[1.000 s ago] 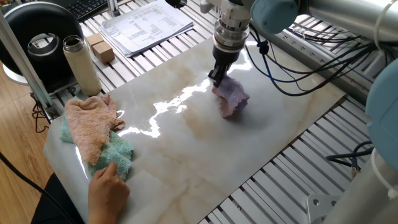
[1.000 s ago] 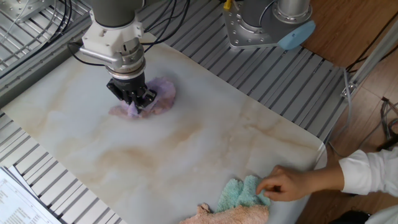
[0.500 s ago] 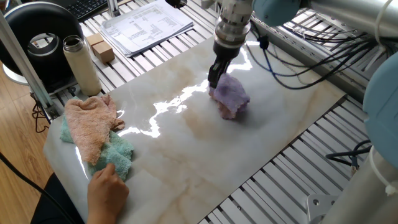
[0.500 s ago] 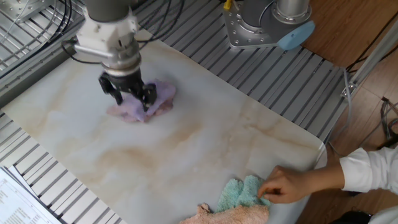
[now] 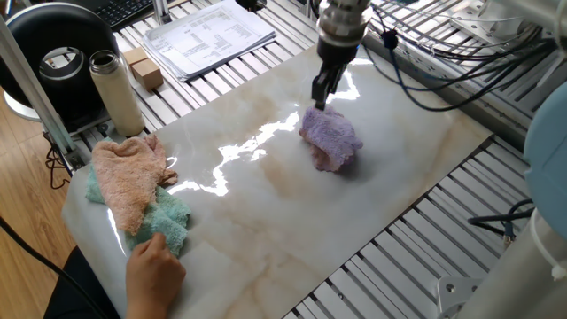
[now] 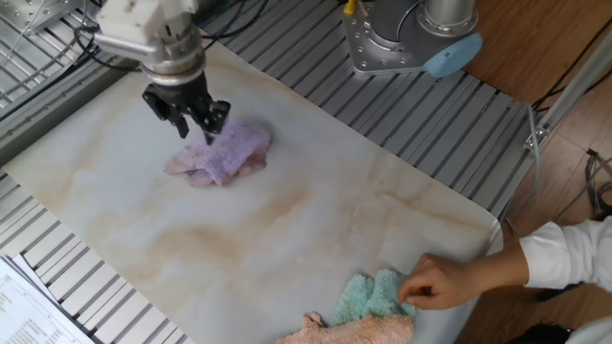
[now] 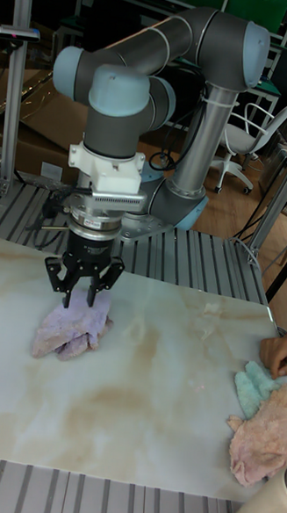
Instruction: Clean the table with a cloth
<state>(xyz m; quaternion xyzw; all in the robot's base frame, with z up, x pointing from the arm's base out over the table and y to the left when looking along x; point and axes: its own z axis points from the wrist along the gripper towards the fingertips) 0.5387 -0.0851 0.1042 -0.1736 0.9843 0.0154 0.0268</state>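
The lavender cloth (image 5: 330, 142) lies crumpled on the cream marble table (image 5: 292, 213), toward its far side. My gripper (image 5: 319, 96) hangs just above the cloth's far edge, open, with nothing between its fingers. From the other side, the gripper (image 6: 194, 124) is up and left of the cloth (image 6: 222, 153), apart from it. In the tall view the spread fingers of the gripper (image 7: 80, 299) hover over the top of the cloth (image 7: 69, 332), which rests on the table (image 7: 137, 388).
A peach cloth (image 5: 128, 173) lies over a teal cloth (image 5: 164, 217) at the table's near left corner, with a person's hand (image 5: 155, 266) on them. A cream bottle (image 5: 115, 89), small boxes (image 5: 146, 71) and papers (image 5: 208, 35) sit beyond the slab. The arm's base (image 6: 411, 33) stands at its near right side.
The gripper was shut on the cloth, then opened, let it go and rose away toward the far edge. The cloth stays where it was left.
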